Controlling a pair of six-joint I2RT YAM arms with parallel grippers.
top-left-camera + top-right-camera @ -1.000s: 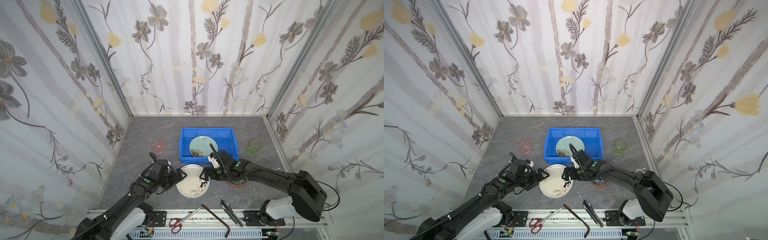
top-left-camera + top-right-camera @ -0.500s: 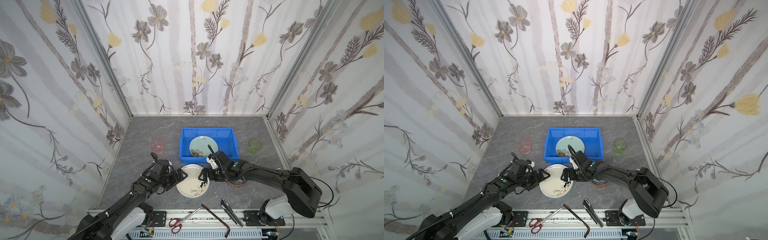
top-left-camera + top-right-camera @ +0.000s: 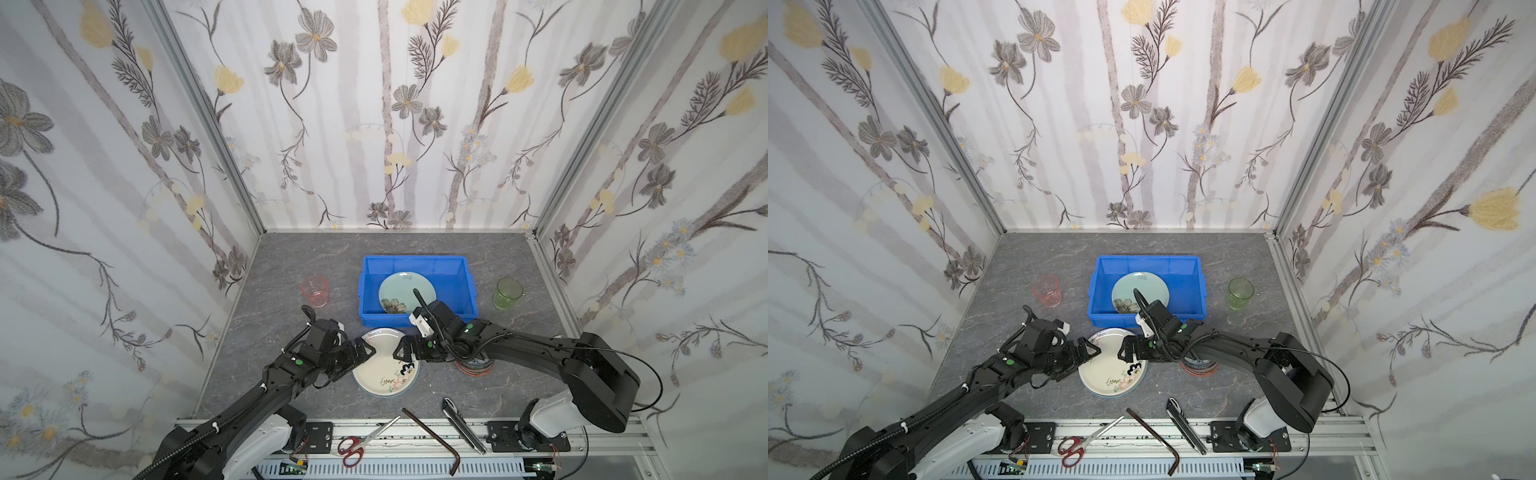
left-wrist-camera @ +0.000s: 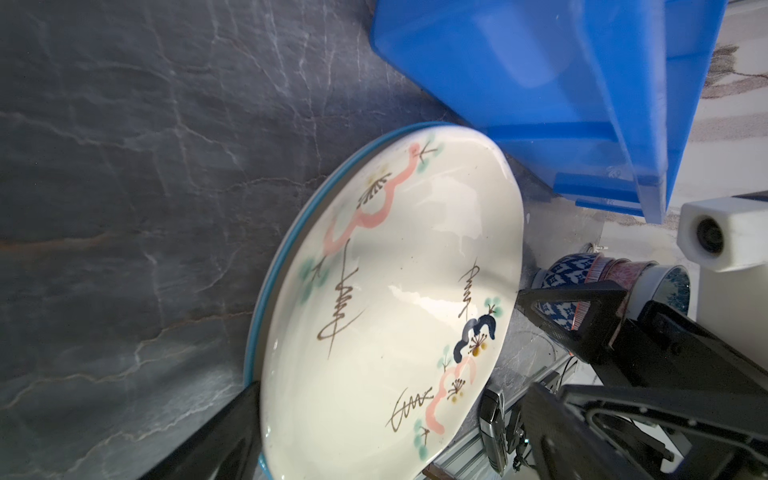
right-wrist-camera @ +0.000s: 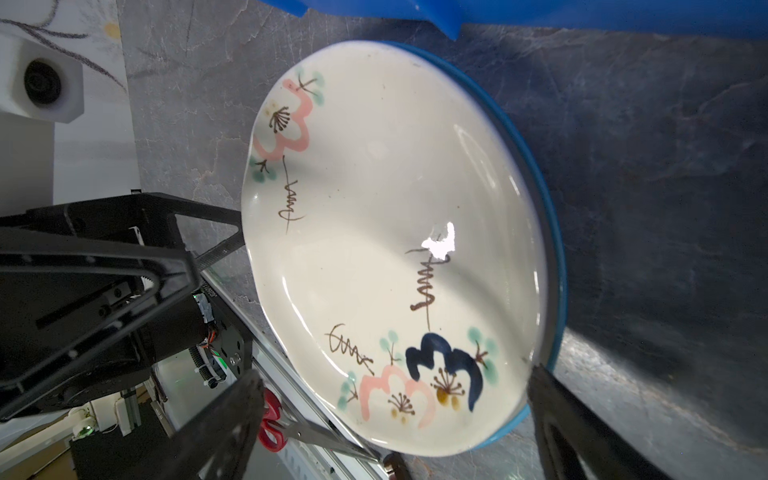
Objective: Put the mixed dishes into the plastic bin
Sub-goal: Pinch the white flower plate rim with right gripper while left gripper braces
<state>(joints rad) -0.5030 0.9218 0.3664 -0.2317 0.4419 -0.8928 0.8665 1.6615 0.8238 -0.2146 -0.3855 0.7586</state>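
Since a second ago both arms have edged inward. The left gripper (image 3: 368, 348) and right gripper (image 3: 400, 352) now sit at the rim of the white scribbled plate (image 3: 384, 370), one on each side, and the right arm's elbow has drawn in toward the middle. The plate itself has not moved. It lies on the grey table just in front of the blue bin (image 3: 415, 262). Both grippers stand with jaws spread wide and hold nothing. In the right wrist view the plate fills the space between the fingers (image 5: 557, 415), but I cannot tell whether they touch it. A blue-rimmed plate (image 5: 555, 266) lies under the white one, with only a sliver of its edge showing. The stack of bowls (image 4: 582, 282) is mostly covered by the right arm in both top views, so the number of bowls is unclear. The left wrist view shows both of its own fingers. By count there are three plates, including the mint-green plate (image 3: 403, 289) already in the bin, and two tumblers, the pink tumbler (image 3: 314, 290) left of the bin and the green tumbler (image 3: 508, 293) right of it. There is one bin, and one pair of scissors (image 3: 357, 444) lies on the front rail.
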